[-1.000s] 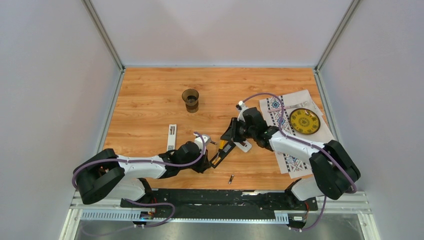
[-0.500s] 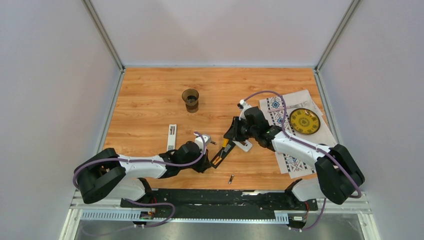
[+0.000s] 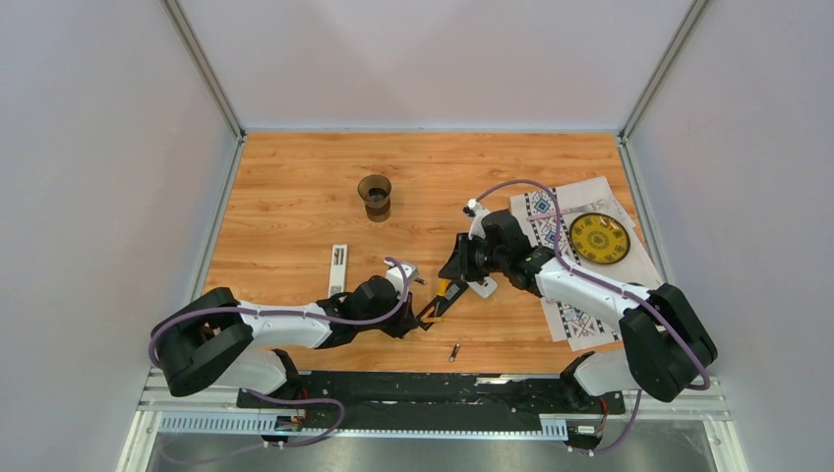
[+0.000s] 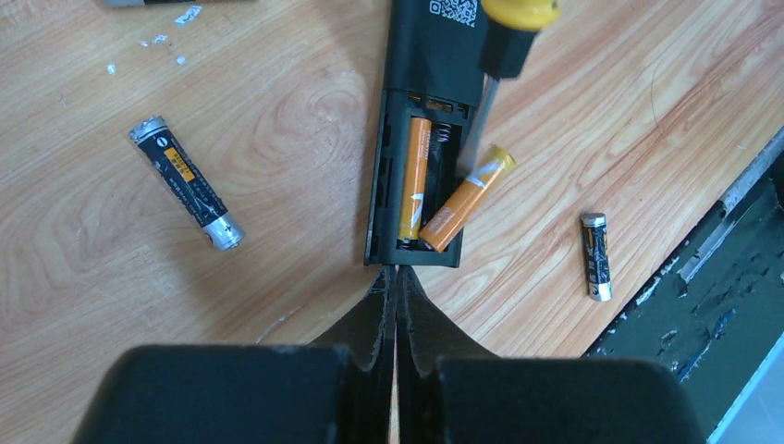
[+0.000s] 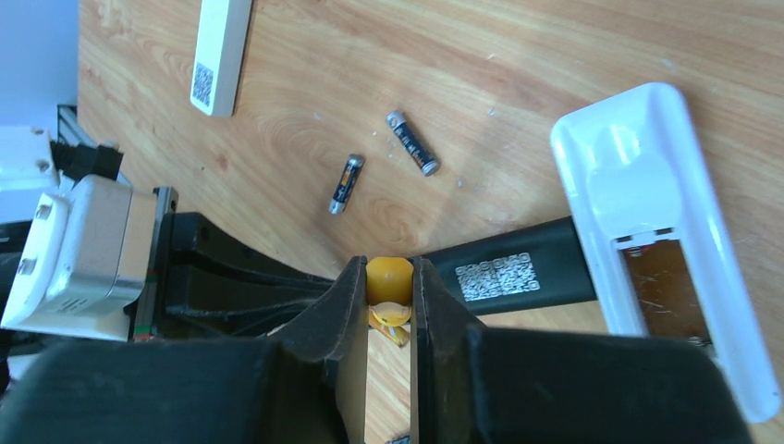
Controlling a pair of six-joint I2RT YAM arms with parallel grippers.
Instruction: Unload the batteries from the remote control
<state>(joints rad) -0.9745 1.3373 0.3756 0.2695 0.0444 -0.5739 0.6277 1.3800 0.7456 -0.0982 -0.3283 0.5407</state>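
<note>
A black remote control lies back up with its battery bay open. One orange battery sits in the bay. A second orange battery is tilted, its far end out over the bay's right side. My left gripper is shut with nothing in it, its tips at the remote's near end. My right gripper is shut on the yellow handle of a screwdriver, whose shaft reaches into the bay. From above, both grippers meet at the remote.
Three dark loose batteries lie either side of the remote. A white remote with an open bay lies beside the black one. A white strip, a dark cup and a yellow plate on a patterned cloth stand further off.
My right gripper and the screwdriver have shifted slightly toward the remote's bay. The left arm has barely moved. Both grips are unchanged.
</note>
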